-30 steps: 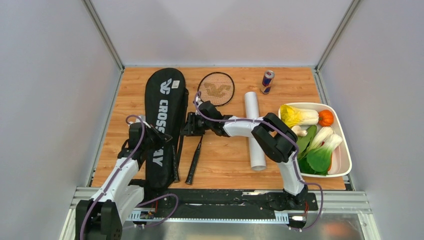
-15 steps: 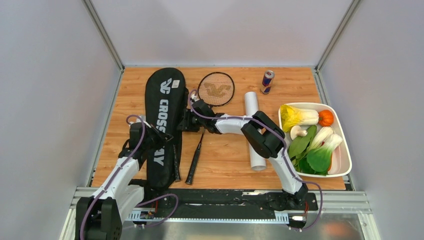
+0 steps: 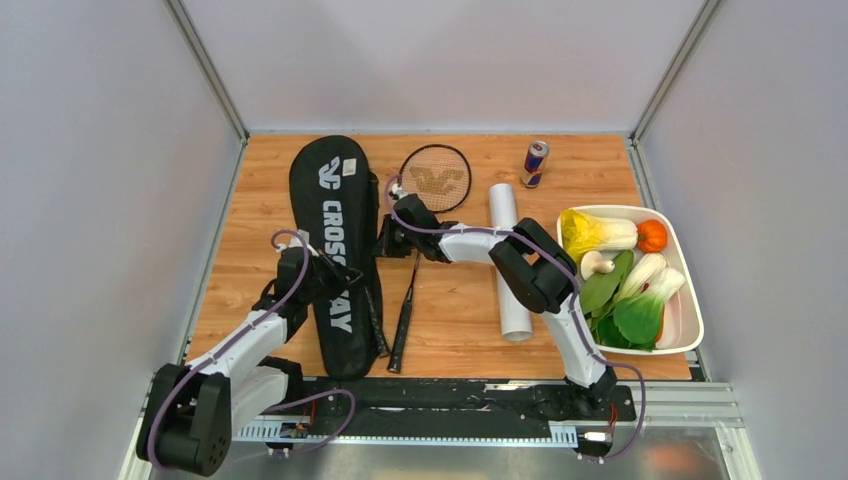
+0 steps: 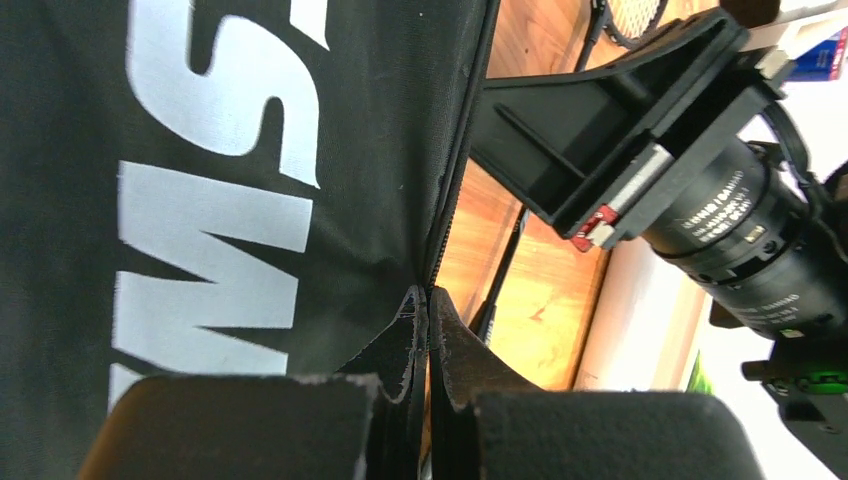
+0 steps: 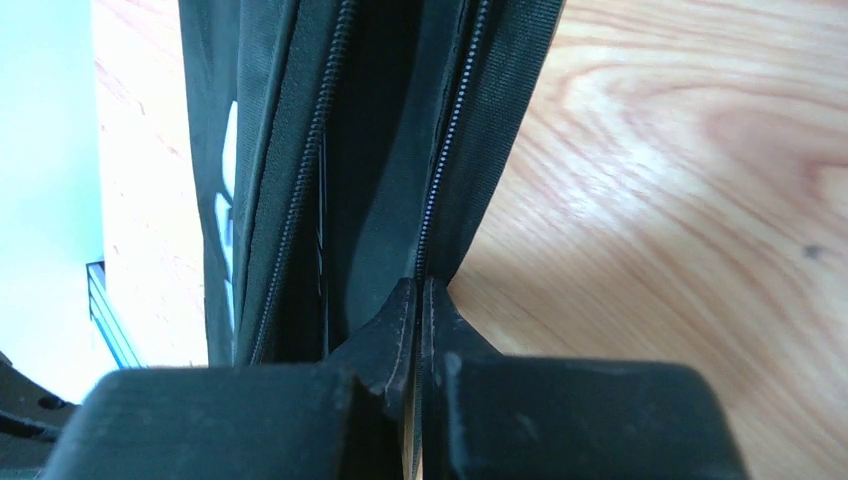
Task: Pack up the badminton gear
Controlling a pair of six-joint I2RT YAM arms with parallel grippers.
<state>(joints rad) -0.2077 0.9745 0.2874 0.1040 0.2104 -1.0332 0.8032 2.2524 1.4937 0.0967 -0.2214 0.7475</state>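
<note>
The long black racket bag (image 3: pixel 335 250) lies lengthwise on the left of the table, its right side unzipped. My left gripper (image 3: pixel 338 278) is shut on the bag's zipper edge (image 4: pixel 428 300) near the middle. My right gripper (image 3: pixel 383 240) is shut on the same open edge (image 5: pixel 418 290) further back, with the bag's dark inside (image 5: pixel 380 150) showing beyond it. A thin black racket (image 3: pixel 434 178) lies just right of the bag, handle (image 3: pixel 403 340) toward me. The white tube (image 3: pixel 508 260) lies to the right of it.
A red-and-blue can (image 3: pixel 535 163) stands at the back beside the tube's far end. A white tray (image 3: pixel 690 318) of vegetables fills the right edge. Grey walls close in the table on three sides. My right arm reaches across over the tube.
My right gripper has shut on the bag's zipper edge. My left gripper has moved right with the bag's edge, shifting the bag's near end and the racket handle slightly right.
</note>
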